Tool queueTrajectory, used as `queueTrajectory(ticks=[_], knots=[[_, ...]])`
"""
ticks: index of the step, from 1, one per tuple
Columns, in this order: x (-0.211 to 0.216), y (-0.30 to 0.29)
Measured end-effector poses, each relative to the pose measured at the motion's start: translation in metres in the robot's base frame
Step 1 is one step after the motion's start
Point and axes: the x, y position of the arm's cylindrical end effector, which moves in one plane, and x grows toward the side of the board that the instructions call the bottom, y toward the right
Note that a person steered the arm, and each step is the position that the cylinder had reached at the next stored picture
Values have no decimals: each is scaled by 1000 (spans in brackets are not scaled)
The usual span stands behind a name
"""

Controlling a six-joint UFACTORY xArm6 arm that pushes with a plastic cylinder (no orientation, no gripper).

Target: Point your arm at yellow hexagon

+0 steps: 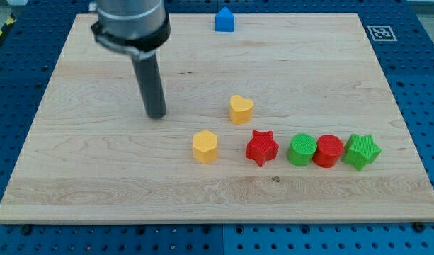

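The yellow hexagon (204, 146) lies on the wooden board (96, 184) a little left of the centre. My tip (156, 115) rests on the board up and to the left of it, with a clear gap between them. A yellow heart (241, 109) sits up and to the right of the hexagon.
A red star (262, 147), a green cylinder (301, 149), a red cylinder (328, 150) and a green star (362, 151) form a row to the right of the hexagon. A blue block (224, 20) stands at the board's top edge.
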Motion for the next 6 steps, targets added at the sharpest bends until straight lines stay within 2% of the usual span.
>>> queueTrajectory(ticks=[1, 2, 3, 4, 6], knots=[[55, 0], [81, 8], [94, 46], [100, 73], [74, 80]])
